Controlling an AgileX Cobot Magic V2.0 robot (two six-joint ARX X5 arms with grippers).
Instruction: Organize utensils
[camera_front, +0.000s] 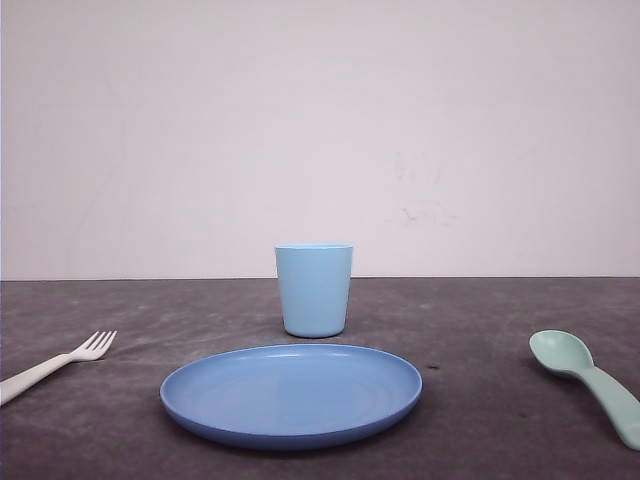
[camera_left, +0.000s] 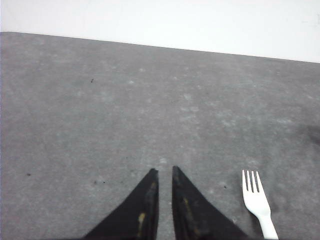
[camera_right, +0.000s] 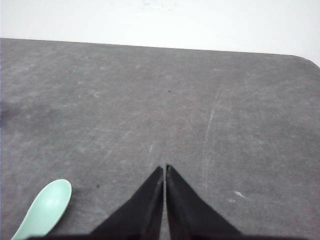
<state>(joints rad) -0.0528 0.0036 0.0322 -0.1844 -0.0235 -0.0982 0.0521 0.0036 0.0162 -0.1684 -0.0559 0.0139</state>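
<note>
1. Judging from here, the white fork (camera_front: 60, 361) and mint spoon (camera_front: 590, 383) look light, stiff, slick plastic lying flat on the bench (camera_front: 480, 330); I would pinch each mid-handle.
2. My left jaws (camera_left: 163, 172) are nearly together, empty, fork at 4 o'clock beside them; my right jaws (camera_right: 165, 170) are together, empty, spoon bowl at 8 o'clock.
3. The front view adds the blue plate (camera_front: 291, 392) between the utensils, the cup (camera_front: 314, 290) at 12 o'clock behind it.
</note>
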